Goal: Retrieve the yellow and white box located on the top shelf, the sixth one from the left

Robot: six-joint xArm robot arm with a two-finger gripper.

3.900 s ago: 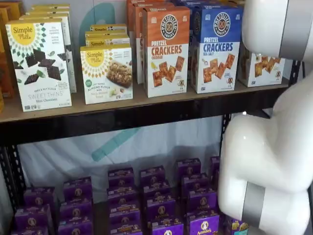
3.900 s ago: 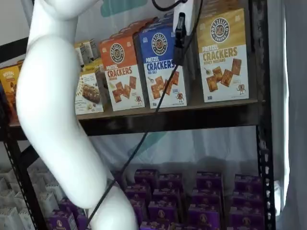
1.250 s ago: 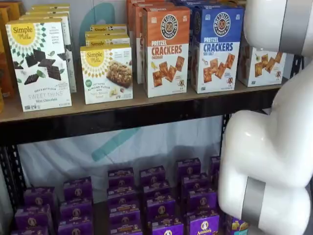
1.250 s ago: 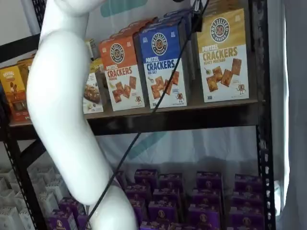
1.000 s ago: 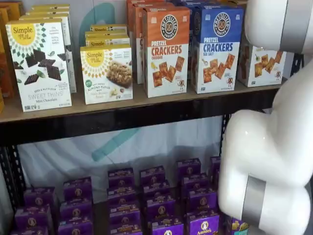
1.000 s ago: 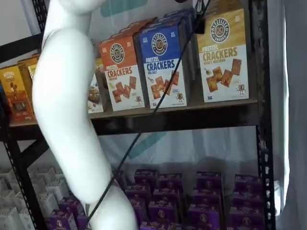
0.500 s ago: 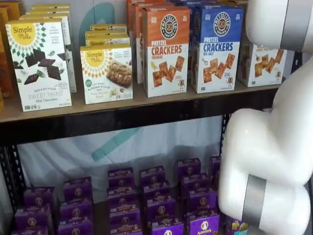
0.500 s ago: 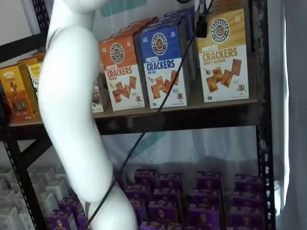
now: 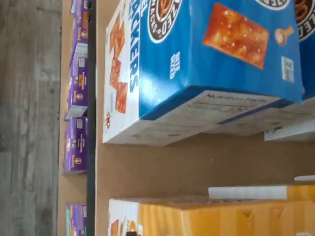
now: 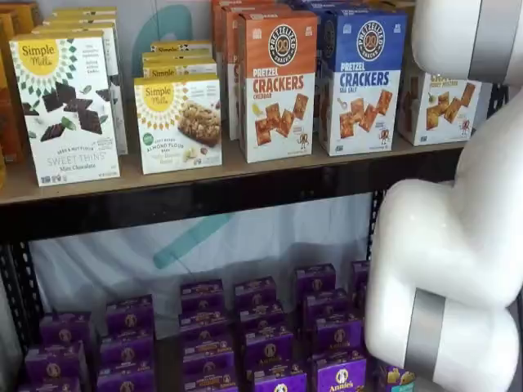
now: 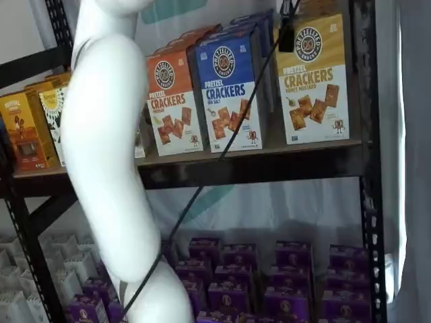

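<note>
One long top shelf [image 10: 163, 178], tan board over a black front rail, running across both shelf views. In front of it a bulky white arm [image 10: 458, 245], hiding much of the shelf's right end in a shelf view. Upright in a row on the board: orange cracker box [image 10: 276, 86], blue cracker box [image 11: 229, 87] just beside it, then the yellow and white box [image 11: 313, 77] at the shelf's right end, near the front edge, parted from the blue one by a strip of bare board. Same gap in the wrist view. Below, rows of small purple boxes [image 10: 261, 327]. Smallest, the gripper [image 11: 286, 35]: one black finger hanging before the yellow and white box's upper corner; nearly shut, pinching nothing.
</note>
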